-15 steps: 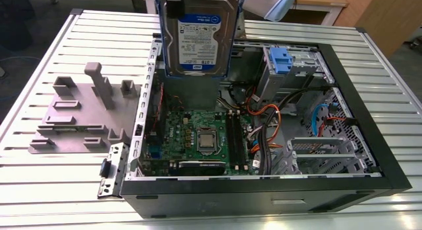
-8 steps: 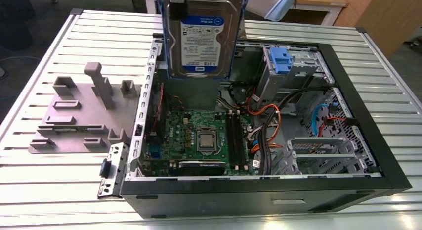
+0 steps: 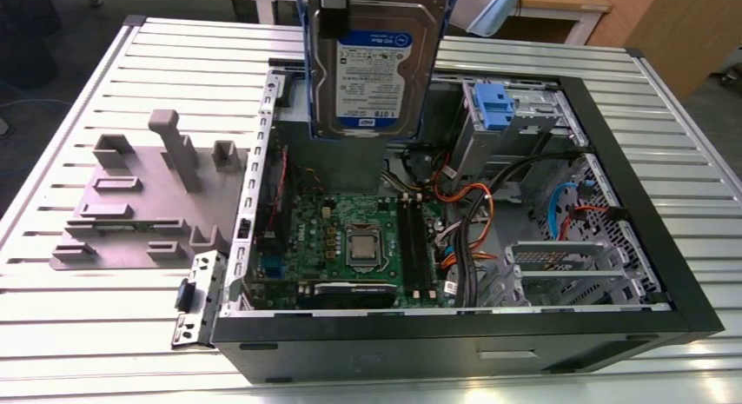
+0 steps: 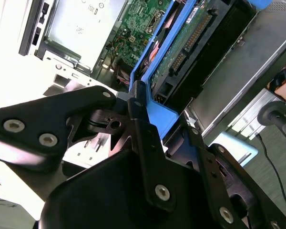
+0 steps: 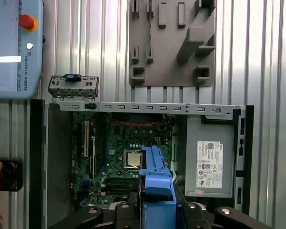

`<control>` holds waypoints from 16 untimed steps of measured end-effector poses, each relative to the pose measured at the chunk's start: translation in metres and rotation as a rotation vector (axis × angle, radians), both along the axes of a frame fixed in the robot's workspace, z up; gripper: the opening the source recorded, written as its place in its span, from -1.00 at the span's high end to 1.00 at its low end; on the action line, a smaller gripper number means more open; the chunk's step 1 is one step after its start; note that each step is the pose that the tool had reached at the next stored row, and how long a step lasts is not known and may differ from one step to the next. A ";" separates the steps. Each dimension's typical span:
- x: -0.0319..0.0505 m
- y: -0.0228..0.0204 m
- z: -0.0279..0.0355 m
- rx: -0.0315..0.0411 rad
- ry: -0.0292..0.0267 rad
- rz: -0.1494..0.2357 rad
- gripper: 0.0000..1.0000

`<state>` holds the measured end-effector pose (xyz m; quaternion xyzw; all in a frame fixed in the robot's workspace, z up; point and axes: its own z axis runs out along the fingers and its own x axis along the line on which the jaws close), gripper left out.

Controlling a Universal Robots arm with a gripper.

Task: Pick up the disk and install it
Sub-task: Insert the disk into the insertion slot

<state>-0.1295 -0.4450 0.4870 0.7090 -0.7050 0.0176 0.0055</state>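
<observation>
Gripper (image 4: 142,110) clamped on the disk (image 3: 377,65) — in the second wrist view the black fingers (image 4: 86,107) pinched the blue bracket (image 4: 155,112) at one short end. Grip looked firm; no gap visible between finger and bracket.

Disk position: airborne, hung on end, long axis vertical, label toward the exterior camera. It touched nothing. Its lower end sat above the far part of the open case (image 3: 684,282), clear of the rim.

Key relation: the bay (image 3: 499,109) with the blue tab lay toward the exterior view's right of the disk and lower, inside the case at the far corner. Disk and bay were near but apart. Judged: the disk stood vertical over the case, not yet lined up with any slot.

First wrist view: disk (image 5: 157,176) seen end-on, looking down into the case, with the board (image 5: 114,148) below it and the grey box (image 5: 209,162) beside the board.

Surface and room:
- Table (image 3: 116,352) of ribbed aluminium slats, level.
- Grey fixture (image 3: 139,204) lay flat on the table just outside the case, at the exterior view's left, with a thin green board seated in it.
- Inside the case, loose cables (image 3: 475,213) — orange, black, blue — ran between the board and the bay side. Judged a snag risk in tight quarters.
</observation>
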 end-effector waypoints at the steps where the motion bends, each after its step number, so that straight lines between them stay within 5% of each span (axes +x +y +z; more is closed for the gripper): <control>1: 0.0000 0.0000 0.0000 -0.0006 0.0001 0.000 0.27; 5: 0.0002 -0.0028 0.0000 -0.0023 0.0001 0.000 0.27; 13: 0.0006 -0.0159 -0.0003 -0.0043 0.0001 0.000 0.27; 16: 0.0068 -0.0174 -0.0010 -0.0049 0.0001 0.000 0.27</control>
